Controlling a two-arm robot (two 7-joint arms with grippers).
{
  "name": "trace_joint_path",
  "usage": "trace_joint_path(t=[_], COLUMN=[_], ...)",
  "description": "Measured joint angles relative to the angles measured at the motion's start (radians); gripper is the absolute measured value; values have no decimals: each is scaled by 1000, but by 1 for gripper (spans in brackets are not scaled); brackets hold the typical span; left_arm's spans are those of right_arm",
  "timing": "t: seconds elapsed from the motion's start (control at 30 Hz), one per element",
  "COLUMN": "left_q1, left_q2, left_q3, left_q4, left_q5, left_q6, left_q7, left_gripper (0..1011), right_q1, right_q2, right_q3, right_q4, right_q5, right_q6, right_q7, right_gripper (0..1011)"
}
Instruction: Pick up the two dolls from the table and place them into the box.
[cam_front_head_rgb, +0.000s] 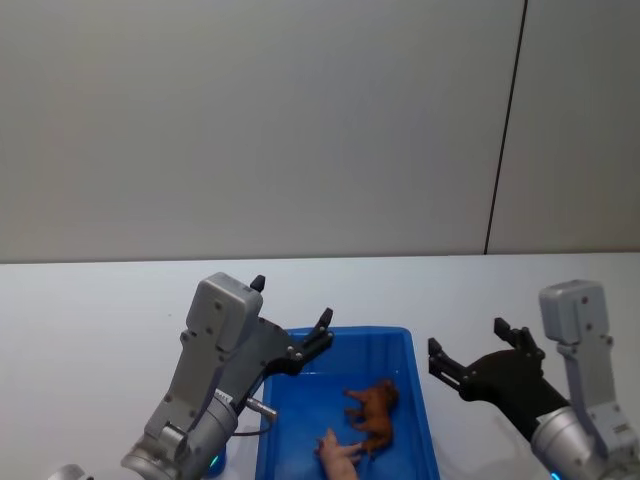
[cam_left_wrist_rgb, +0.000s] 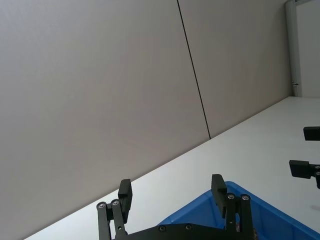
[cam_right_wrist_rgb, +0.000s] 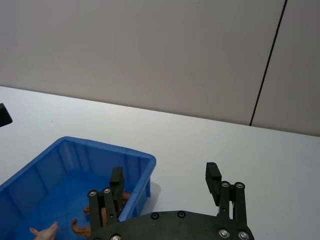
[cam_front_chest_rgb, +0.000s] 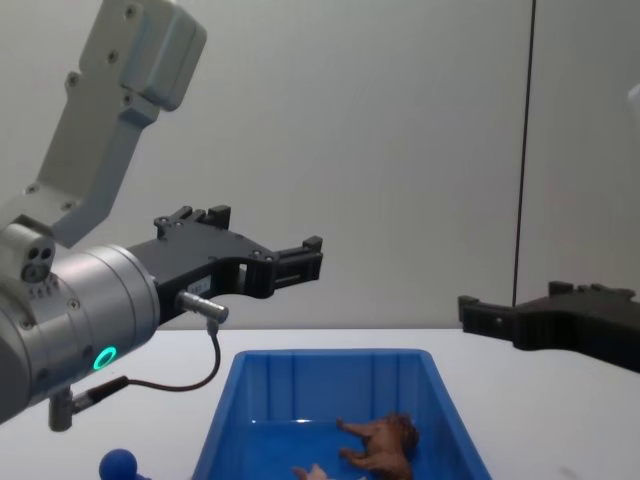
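Observation:
The blue box (cam_front_head_rgb: 350, 332) stands on the white table (cam_front_head_rgb: 90, 320) between my two arms. Both dolls lie inside it: the brown lion (cam_front_head_rgb: 375, 412) near the middle and the pale pink one (cam_front_head_rgb: 338, 452) just in front of it. The chest view shows the lion (cam_front_chest_rgb: 385, 440) and pink doll (cam_front_chest_rgb: 312, 471) on the box (cam_front_chest_rgb: 330, 355) floor. My left gripper (cam_front_head_rgb: 291, 300) hovers open and empty above the box's far left corner. To the right of the box, my right gripper (cam_front_head_rgb: 467, 338) is raised, open and empty. Its wrist view looks down on the box (cam_right_wrist_rgb: 75, 150).
A small blue ball-shaped object (cam_front_chest_rgb: 118, 463) sits on the table left of the box, under my left arm. A plain grey wall with a dark vertical seam (cam_front_head_rgb: 505, 130) stands behind the table. Bare tabletop stretches on both sides.

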Motion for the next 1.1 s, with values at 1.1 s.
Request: trace_joint_path(t=[1.1], left_q1=[109], left_q2=[101], left_q3=[-62], left_q4=[-110], left_q5=[-172], left_q6=[222], left_q7=[111], left_gripper=[1002], right_q1=[-34], right_q2=[23], right_q3=[16], right_q4=[-31], right_q5=[21], right_q6=[-10], right_q7=[-40], right_gripper=[1001])
